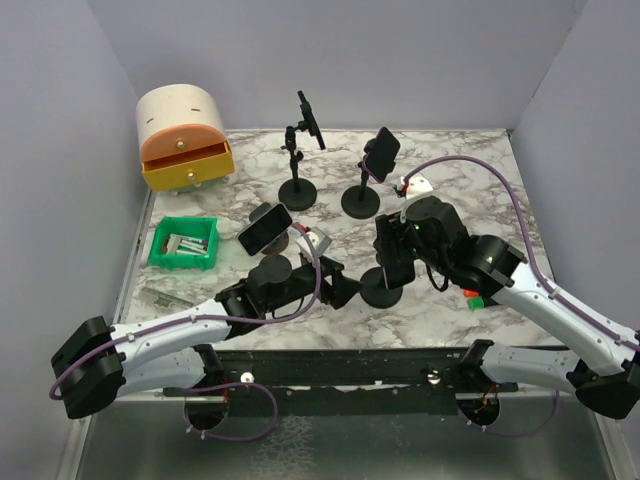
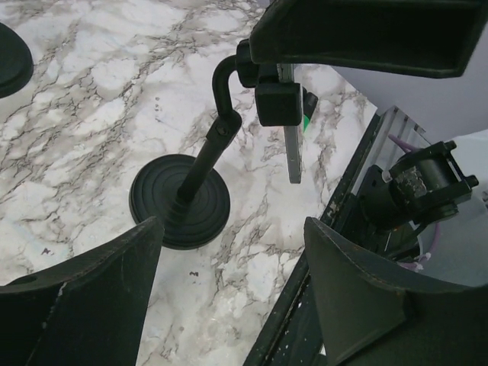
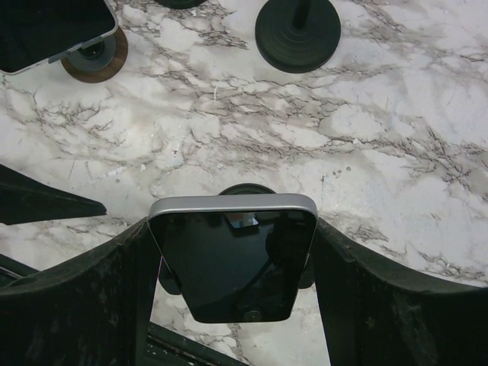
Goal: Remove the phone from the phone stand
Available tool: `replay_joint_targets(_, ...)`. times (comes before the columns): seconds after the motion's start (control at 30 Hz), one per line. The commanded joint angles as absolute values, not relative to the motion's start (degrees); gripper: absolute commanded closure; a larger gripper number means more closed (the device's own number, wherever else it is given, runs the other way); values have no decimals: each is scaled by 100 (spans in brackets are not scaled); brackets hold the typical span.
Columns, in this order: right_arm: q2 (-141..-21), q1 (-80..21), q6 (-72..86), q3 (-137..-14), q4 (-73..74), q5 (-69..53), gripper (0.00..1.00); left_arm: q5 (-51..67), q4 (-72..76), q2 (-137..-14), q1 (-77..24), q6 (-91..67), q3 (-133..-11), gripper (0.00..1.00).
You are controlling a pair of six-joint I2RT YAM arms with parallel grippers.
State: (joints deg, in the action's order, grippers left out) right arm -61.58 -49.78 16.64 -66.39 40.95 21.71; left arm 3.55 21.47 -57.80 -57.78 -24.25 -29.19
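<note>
right gripper (image 3: 232, 229) straddles the phone (image 3: 232, 263), fingers pressed on both side edges; its long axis runs 12 to 6, seated in the phone stand (image 1: 381, 290). left gripper (image 2: 232, 225) gapes empty at 9.

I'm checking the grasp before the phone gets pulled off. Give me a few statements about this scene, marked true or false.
1. The silver-edged black phone sits between the jaws of the right gripper. True.
2. The left gripper is clamped on the pole of the black round-based stand. False: its jaws stand wide apart with nothing between them, and the stand is beyond them.
3. The silver-edged black phone is already free of the stand. False: the stand's clamp holds it.
4. A second dark phone is mounted on another black stand farther back. True.
</note>
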Motion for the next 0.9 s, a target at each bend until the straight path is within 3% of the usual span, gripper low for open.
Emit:
replay_joint_targets(0.0, -6085, -4957, 1859, -6491, 3944, 2034, 50, 564, 2803, -6168, -5801, -2591, -3288, 25)
replay_joint_targets(0.2, -6088, -4957, 1941, -6460, 3826, 1981, 51, 635, 3156, -6593, -5801, -2595, -3487, 26)
replay_joint_targets(0.87, -6126, -4950, 1995, -6486, 3839, 1907, 54, 1039, 3833, -7496, -5801, -2677, -3882, 48)
